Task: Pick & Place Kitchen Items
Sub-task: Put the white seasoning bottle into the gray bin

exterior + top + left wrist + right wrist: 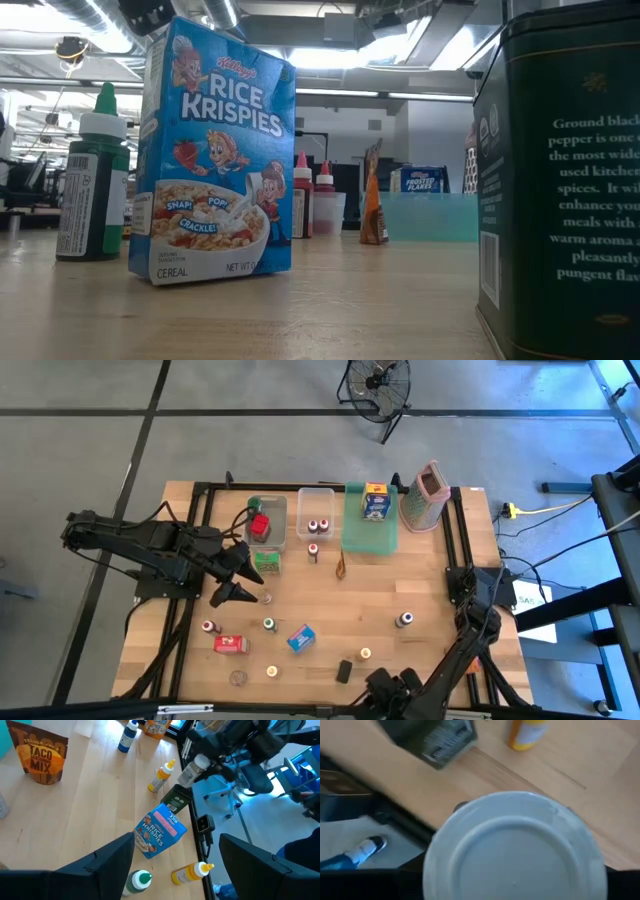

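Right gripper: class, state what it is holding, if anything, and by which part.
The right gripper holds a small white-lidded jar. The hold seems to be on the body below the lid, but the contact itself is hidden.

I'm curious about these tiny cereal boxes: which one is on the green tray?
The Frosted Flakes box, standing on the green tray; the Rice Krispies box sits out on the bare wood.
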Available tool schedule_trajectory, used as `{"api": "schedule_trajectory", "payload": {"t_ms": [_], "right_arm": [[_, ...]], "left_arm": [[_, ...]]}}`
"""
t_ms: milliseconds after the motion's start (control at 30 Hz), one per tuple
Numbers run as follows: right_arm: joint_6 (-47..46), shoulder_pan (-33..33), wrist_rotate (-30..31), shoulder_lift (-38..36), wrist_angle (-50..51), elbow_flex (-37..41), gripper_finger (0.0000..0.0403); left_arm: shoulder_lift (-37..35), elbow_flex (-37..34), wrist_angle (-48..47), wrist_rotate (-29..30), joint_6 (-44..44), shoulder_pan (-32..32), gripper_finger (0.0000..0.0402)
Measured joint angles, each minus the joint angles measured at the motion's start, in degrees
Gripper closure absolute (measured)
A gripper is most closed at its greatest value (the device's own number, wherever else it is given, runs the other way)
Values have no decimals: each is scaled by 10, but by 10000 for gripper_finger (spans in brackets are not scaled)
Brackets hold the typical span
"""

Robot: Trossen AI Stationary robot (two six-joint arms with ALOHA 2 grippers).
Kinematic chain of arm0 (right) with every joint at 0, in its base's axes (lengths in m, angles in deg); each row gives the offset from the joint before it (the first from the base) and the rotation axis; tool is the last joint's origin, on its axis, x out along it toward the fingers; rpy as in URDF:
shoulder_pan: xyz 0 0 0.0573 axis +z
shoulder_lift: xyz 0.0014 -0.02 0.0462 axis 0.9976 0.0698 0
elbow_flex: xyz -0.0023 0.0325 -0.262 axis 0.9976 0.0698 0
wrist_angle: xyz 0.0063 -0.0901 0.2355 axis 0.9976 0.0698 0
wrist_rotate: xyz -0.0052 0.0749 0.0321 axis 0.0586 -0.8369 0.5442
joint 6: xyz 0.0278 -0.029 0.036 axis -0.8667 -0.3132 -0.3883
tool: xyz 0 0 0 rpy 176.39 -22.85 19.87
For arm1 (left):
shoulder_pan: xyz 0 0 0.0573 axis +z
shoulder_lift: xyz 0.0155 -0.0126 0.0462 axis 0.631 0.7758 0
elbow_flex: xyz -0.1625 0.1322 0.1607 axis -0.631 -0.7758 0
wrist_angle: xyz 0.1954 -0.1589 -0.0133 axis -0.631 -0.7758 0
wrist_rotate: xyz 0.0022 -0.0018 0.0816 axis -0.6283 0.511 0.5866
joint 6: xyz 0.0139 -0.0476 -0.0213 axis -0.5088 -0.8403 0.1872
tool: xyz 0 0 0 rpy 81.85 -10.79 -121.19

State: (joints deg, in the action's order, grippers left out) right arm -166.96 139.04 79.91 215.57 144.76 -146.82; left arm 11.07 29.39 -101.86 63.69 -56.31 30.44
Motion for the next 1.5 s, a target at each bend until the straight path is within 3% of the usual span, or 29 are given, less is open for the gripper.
{"api": "schedule_trajectory", "payload": {"t_ms": [300, 533, 700, 933, 1067, 1300, 1500], "right_arm": [[117, -9, 16, -19, 74, -159, 201], [261, -27, 104, -89, 16, -159, 200], [412, -49, 130, -119, -38, -158, 199], [586, -80, 124, -130, -85, -157, 199], [643, -99, 123, -136, -95, -157, 199], [717, -140, 126, -159, -110, -158, 198], [740, -179, 80, -169, -112, -159, 198]], "left_arm": [[0, 0, 85, 3, -24, -4, 115], [26, 0, 210, 44, -15, -61, 116], [85, 0, 289, 65, -5, -115, 114], [182, 0, 406, 77, -45, -160, 115], [211, 0, 421, 75, -58, -174, 114], [216, 0, 426, 73, -54, -165, 114], [190, 0, 429, 58, -5, -130, 116]]}}
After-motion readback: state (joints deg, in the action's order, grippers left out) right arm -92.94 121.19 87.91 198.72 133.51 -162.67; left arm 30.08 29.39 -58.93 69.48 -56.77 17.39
